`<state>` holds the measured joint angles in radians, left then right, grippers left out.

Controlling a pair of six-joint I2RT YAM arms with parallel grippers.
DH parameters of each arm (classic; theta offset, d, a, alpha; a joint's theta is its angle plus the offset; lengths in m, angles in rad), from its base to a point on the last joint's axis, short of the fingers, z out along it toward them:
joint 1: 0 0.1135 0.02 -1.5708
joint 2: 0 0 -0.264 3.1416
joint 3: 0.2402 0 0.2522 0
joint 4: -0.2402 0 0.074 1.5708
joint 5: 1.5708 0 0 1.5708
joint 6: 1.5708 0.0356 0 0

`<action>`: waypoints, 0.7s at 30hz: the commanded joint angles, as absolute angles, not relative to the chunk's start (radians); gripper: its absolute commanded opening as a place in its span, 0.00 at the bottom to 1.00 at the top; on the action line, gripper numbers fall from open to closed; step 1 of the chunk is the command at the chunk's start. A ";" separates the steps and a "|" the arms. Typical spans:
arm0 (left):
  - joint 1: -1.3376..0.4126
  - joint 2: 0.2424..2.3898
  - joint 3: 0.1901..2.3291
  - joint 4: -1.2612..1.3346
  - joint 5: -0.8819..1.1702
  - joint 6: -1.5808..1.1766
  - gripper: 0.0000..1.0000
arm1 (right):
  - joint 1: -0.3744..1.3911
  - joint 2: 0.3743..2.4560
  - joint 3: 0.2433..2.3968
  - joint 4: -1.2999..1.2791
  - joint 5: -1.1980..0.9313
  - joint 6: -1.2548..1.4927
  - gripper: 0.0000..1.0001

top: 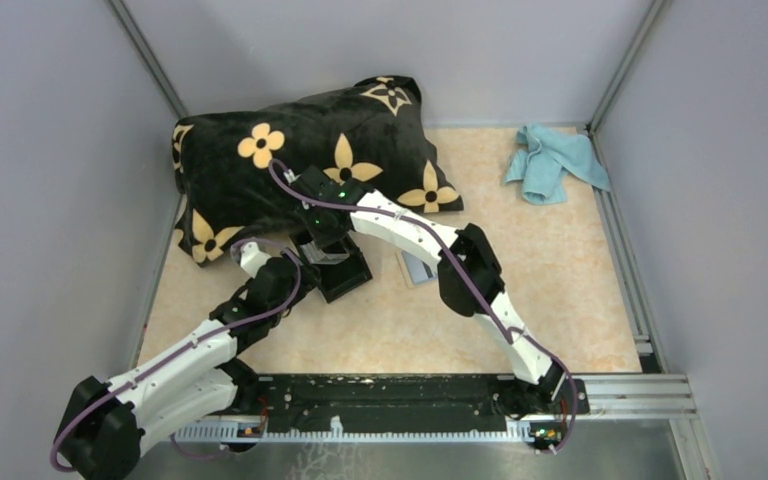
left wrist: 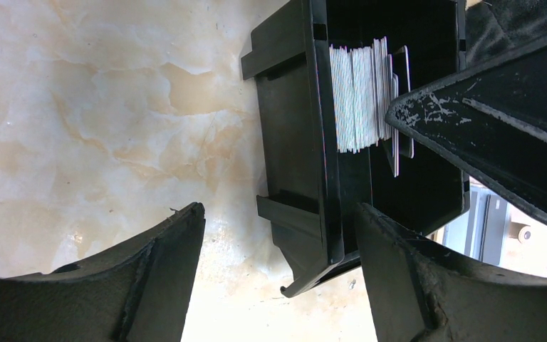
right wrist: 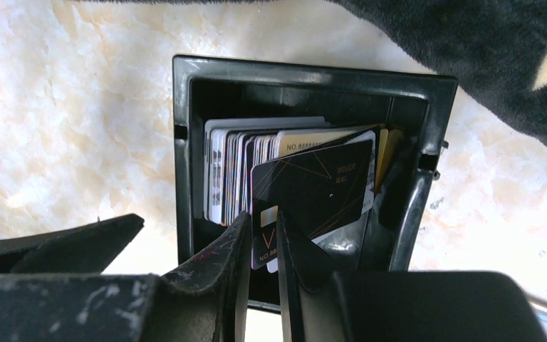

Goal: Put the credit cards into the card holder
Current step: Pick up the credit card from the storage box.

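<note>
Right claw (right wrist: 263, 246) pinches black card (right wrist: 317, 187) in card holder (right wrist: 184, 142); card corner hidden.

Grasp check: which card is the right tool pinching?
The black gold-lined card, clamped by the right tool; the pale cards stand filed in the card holder.

The black card holder (top: 345, 280) sits open-topped just in front of the pillow (top: 300, 150). A row of cards (right wrist: 231, 174) stands inside, with a black card (right wrist: 313, 189) tilted among them. A grey panel in a pale frame lies flat, also near the pillow.
</note>
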<state>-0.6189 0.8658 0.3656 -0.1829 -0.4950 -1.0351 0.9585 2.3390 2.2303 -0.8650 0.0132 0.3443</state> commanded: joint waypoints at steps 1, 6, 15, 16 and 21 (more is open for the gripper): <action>-0.611 0.855 0.382 -0.194 -0.494 -1.038 0.82 | 0.975 2.230 2.200 -0.821 0.009 0.354 0.18; -0.609 0.853 0.393 -0.202 -0.497 -1.040 0.82 | 0.974 2.193 2.170 -0.814 0.034 0.347 0.15; -0.609 0.864 0.418 -0.210 -0.498 -1.033 0.82 | 0.975 2.134 2.116 -0.798 0.074 0.331 0.10; -0.609 0.866 0.424 -0.209 -0.498 -1.026 0.82 | 0.974 2.128 2.109 -0.798 0.085 0.326 0.09; -0.609 0.878 0.467 -0.198 -0.495 -0.972 0.84 | 0.974 2.074 2.043 -0.772 0.127 0.299 0.00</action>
<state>-0.6144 0.8715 0.4107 -0.2043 -0.4950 -1.0229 0.9604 2.1803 2.0823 -0.8268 0.0864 0.3267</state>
